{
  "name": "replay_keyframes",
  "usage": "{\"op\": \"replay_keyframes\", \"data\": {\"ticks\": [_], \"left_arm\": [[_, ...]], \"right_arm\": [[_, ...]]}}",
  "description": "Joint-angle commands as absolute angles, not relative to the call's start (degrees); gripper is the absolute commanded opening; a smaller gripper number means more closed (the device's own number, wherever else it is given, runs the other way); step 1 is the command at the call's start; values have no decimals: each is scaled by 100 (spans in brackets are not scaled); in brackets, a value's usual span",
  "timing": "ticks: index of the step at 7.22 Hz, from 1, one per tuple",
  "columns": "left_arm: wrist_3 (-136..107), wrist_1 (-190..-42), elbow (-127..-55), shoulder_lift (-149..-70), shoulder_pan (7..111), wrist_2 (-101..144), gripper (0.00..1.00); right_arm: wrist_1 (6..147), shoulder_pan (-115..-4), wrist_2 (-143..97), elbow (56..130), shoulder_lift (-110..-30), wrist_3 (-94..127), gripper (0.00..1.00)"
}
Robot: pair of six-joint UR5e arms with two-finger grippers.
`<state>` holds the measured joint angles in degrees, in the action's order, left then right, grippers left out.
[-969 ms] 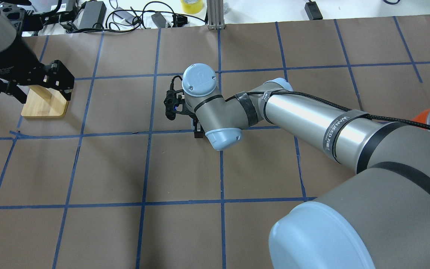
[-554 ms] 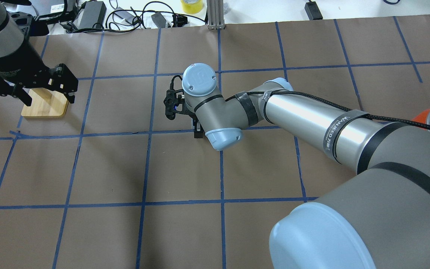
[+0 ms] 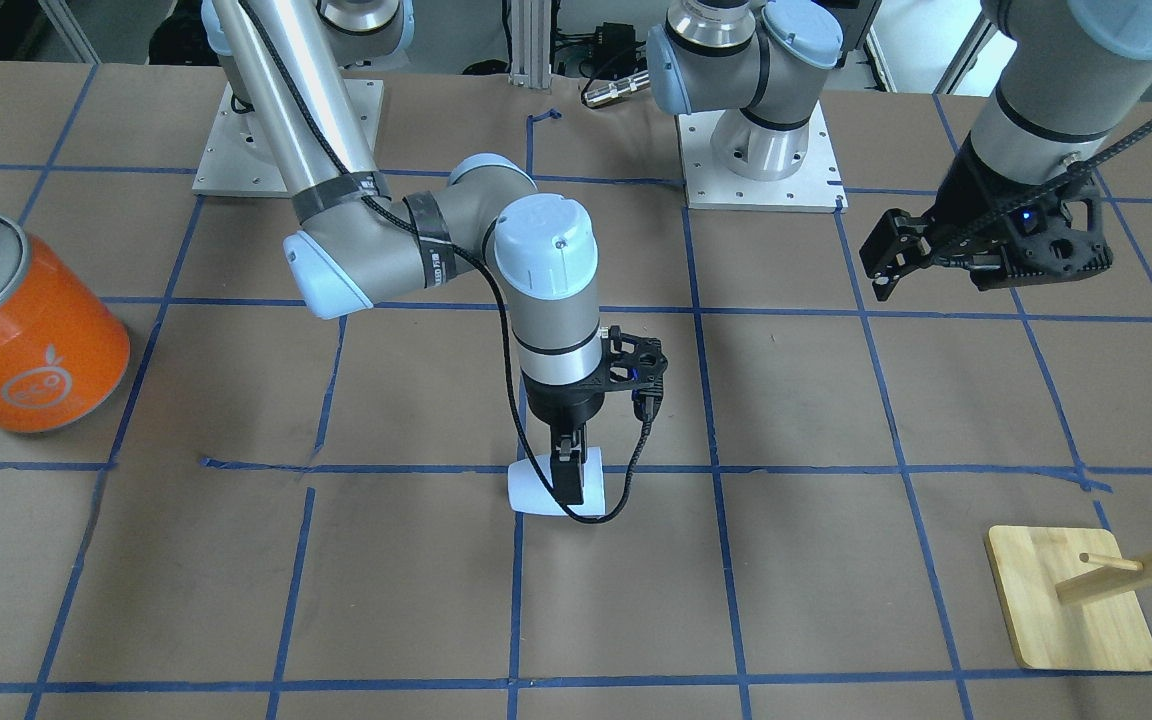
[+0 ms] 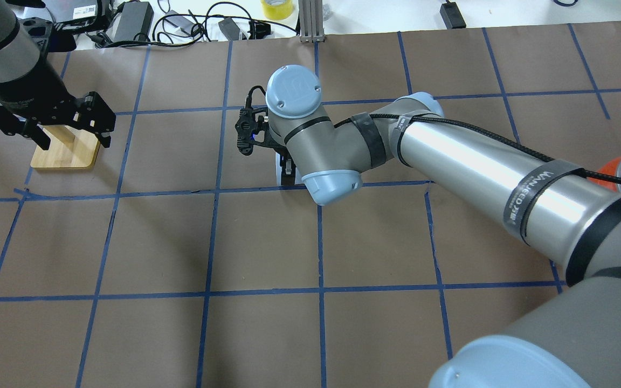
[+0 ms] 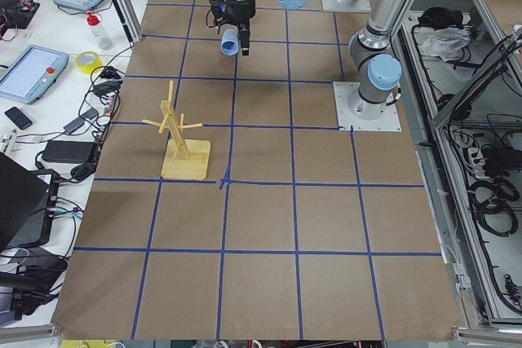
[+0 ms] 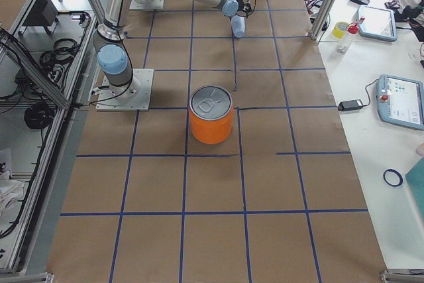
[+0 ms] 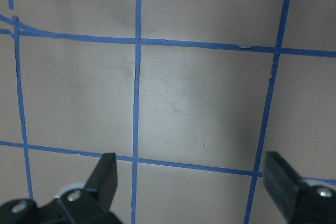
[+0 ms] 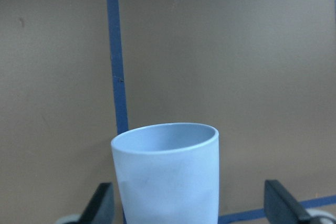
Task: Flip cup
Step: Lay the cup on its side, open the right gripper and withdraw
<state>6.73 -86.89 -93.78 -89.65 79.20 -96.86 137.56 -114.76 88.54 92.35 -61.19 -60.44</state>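
The pale lavender-blue cup (image 3: pixel 534 492) is on its side below the open fingers of my right gripper (image 3: pixel 566 478), at a blue tape line mid-table. The gripper points straight down and is open above the cup, which lies on the paper. In the right wrist view the cup (image 8: pixel 168 177) shows its open rim pointing away, between the two fingers (image 8: pixel 102 205). It also shows in the exterior left view (image 5: pixel 230 43) and the exterior right view (image 6: pixel 238 26). My left gripper (image 3: pixel 931 275) is open and empty, hovering above the table; its wrist view (image 7: pixel 189 182) shows taped paper and an edge of the wooden peg stand.
A large orange can (image 3: pixel 26 330) with a silver lid stands toward my right side. A wooden peg stand (image 3: pixel 1071 600) stands on my left, under the left gripper in the overhead view (image 4: pixel 65 153). Cables and adapters (image 4: pixel 181 21) lie along the far edge.
My right wrist and gripper have risen. The left gripper has drifted slightly over the wooden stand and stays open.
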Motion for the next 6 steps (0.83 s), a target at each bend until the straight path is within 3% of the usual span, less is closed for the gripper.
{"op": "replay_keyframes", "data": {"ticks": [1,6], "left_arm": [[615,-8370,-9413,-9122,7989,-9241,100],[-411,-6724,-9720,-10368,8762,-8106,100]], "right_arm": [[13361,-11076,8711,9237,-6799,-5836,100],[12816,-9434,8306,9299,-8075,-5423,100]]}}
